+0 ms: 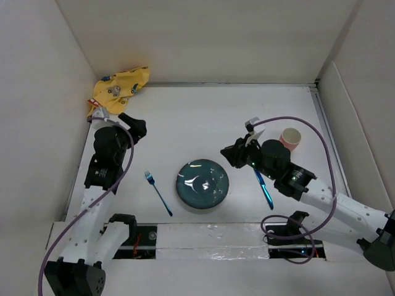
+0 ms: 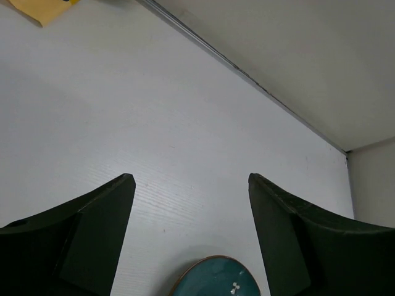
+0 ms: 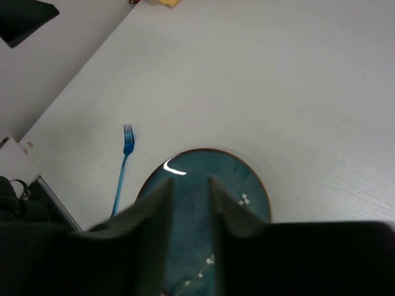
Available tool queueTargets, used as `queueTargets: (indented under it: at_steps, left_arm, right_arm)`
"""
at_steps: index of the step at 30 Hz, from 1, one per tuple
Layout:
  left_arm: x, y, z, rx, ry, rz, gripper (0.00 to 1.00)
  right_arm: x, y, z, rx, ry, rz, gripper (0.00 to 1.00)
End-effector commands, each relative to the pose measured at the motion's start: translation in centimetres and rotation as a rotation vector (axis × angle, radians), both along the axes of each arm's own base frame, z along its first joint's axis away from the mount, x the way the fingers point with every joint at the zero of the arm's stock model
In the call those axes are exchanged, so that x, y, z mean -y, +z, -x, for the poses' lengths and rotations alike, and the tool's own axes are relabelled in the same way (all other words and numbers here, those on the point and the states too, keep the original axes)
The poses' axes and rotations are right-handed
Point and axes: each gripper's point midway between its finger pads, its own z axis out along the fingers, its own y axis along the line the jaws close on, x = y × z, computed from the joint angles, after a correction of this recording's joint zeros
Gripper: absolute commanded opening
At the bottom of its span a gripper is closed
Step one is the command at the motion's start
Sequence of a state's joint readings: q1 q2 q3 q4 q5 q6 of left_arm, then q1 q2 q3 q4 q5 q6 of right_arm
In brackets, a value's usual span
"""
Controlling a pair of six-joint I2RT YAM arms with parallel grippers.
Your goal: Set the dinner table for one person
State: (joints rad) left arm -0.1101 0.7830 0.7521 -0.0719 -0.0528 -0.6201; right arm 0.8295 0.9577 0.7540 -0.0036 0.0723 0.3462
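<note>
The plate [image 1: 202, 184] is sitting by the near edge of the dinner table [image 1: 247, 117], 1 fork [image 1: 158, 193] left of it, 1 knife [image 1: 266, 196] right. The cup [image 1: 290, 137] and the far-left-corner cloth [image 1: 120, 86] are probably awaiting placement. The left gripper [image 2: 191, 182] is hanging open and the right gripper [image 3: 190, 185] nearly shut, both empty.

The white worktop [image 1: 197, 117] is looking matt and smooth, the teal plate [image 1: 202, 184] is gleaming glossy, the blue fork [image 1: 158, 193] is shining metallic, and the yellow cloth [image 1: 118, 90] is looking soft.
</note>
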Motion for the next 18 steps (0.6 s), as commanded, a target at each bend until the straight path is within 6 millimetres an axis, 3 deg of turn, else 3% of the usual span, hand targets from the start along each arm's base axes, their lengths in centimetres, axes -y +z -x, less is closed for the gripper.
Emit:
queueTargets:
  at_steps: [1,2,3,5,6,7,8,9,10,11,12,13,14,15,16,17,18]
  left_arm:
    - [0.3,0.5,-1.7,0.017,0.003,0.028,0.72]
    - [-0.4,1.4,-2.9,0.032,0.032,0.035,0.72]
    - [-0.4,2.6,-3.0,0.056,0.032,0.037,0.72]
    - [-1.2,2.3,-4.9,0.033,0.069,0.042,0.62]
    - [-1.6,4.5,-5.9,0.074,0.1,0.049,0.43]
    - [-2.1,3.0,-7.6,0.023,0.129,0.03,0.34]
    - [-2.7,3.4,-8.7,0.02,0.164,0.013,0.26]
    - [-3.4,5.9,-9.9,0.052,0.188,0.002,0.04]
    - [-3.7,4.1,-11.9,-0.012,0.207,-0.029,0.0]
    - [-4.5,3.8,-12.9,-0.04,0.244,-0.064,0.0]
    - [-4.7,6.3,-14.2,-0.009,0.255,-0.071,0.0]
    - [-5.8,4.0,-16.1,-0.071,0.282,-0.091,0.0]
    - [-6.2,3.9,-17.3,-0.079,0.286,-0.094,0.0]
    - [-6.8,5.6,-18.4,-0.057,0.295,-0.081,0.14]
    - [-8.1,3.1,-20.2,-0.11,0.31,-0.079,0.23]
    - [-8.2,2.2,-21.1,-0.139,0.294,-0.068,0.3]
    - [-8.6,4.2,-22.4,-0.105,0.296,-0.057,0.44]
  right_arm:
    - [0.2,2.9,0.0,0.069,-0.023,-0.113,0.22]
    - [0.3,3.3,0.3,0.071,-0.017,-0.126,0.0]
    - [0.3,3.3,0.3,0.073,-0.016,-0.124,0.0]
    - [0.2,3.5,0.4,0.069,-0.009,-0.122,0.0]
    - [0.2,3.4,0.3,0.07,-0.008,-0.118,0.0]
    - [0.1,3.3,0.3,0.067,-0.003,-0.114,0.0]
    - [0.0,3.2,0.4,0.064,0.001,-0.113,0.0]
    - [-0.1,3.1,0.4,0.059,0.004,-0.109,0.0]
    - [-0.1,3.1,0.4,0.057,0.007,-0.105,0.0]
    - [-0.1,2.9,0.5,0.055,0.007,-0.098,0.0]
    - [0.0,2.9,0.4,0.054,0.003,-0.099,0.0]
    - [0.0,2.9,0.5,0.055,-0.003,-0.096,0.0]
    - [0.0,2.8,0.4,0.053,-0.005,-0.094,0.0]
    - [0.1,2.8,0.4,0.052,-0.011,-0.089,0.0]
    - [0.2,2.6,0.2,0.05,-0.02,-0.082,0.0]
    - [0.2,2.5,0.2,0.048,-0.021,-0.078,0.0]
    - [0.3,2.4,0.1,0.048,-0.029,-0.076,0.0]
